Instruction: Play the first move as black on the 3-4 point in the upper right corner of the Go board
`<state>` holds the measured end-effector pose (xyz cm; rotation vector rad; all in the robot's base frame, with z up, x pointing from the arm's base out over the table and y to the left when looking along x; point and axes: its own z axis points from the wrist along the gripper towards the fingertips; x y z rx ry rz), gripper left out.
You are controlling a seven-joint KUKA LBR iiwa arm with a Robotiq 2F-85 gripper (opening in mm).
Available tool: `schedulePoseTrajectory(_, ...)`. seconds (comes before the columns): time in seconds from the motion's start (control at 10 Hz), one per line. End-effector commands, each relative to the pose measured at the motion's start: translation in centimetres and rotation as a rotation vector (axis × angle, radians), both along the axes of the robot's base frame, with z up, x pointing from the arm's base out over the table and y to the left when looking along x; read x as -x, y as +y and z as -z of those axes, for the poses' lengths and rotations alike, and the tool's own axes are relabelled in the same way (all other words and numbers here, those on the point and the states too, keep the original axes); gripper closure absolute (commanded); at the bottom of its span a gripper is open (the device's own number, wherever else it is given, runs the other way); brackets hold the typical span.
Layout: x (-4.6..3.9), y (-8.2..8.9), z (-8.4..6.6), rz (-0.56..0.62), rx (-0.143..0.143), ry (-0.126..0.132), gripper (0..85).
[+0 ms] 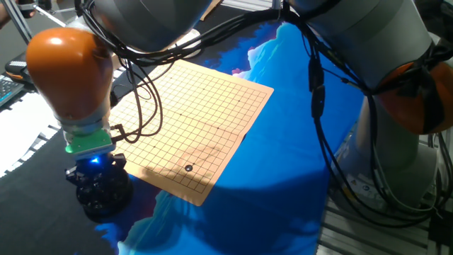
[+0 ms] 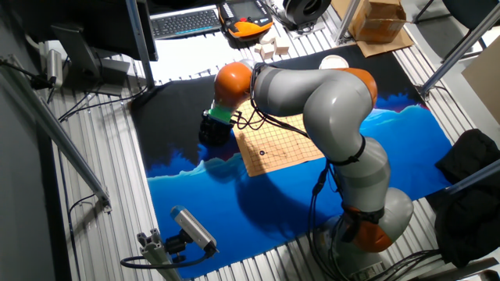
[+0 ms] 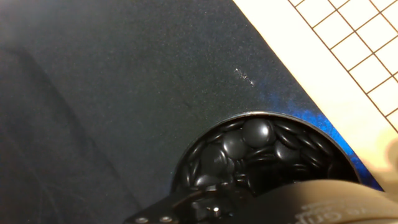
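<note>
Gripper: low over the bowl, just off the board's near corner; whether its jaws are open or closed cannot be told.
Bowl: round, dark, full of black stones, beside the board's edge.
Board: flat on the table.
Stone: one black stone near a board corner.

One fixed view: low, close, beside Go board. Other fixed view: high, distant. Hand view: straight down, near stone bowl. All share board.
</note>
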<state>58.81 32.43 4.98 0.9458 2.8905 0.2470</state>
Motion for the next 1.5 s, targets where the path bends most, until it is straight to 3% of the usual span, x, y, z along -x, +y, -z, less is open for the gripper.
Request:
schedulePoseTrajectory(0.0,-0.1,0.0,-0.3,-0.004,-0.003,-0.002,51.0)
schedulePoseTrajectory(0.2,-0.22,-0.1,-0.4,-0.025,-0.018,-0.006,85.0)
schedulePoseTrajectory(0.6,-0.31,-0.2,-0.6,-0.042,-0.036,-0.016,85.0)
schedulePoseTrajectory(1.0,0.4,-0.4,-2.8,-0.073,-0.037,-0.003,85.0)
schedulePoseTrajectory(1.2,0.33,-0.8,-3.6,-0.088,-0.049,-0.004,85.0)
schedulePoseTrajectory(1.4,0.46,-1.5,-5.0,-0.136,-0.021,-0.016,85.0)
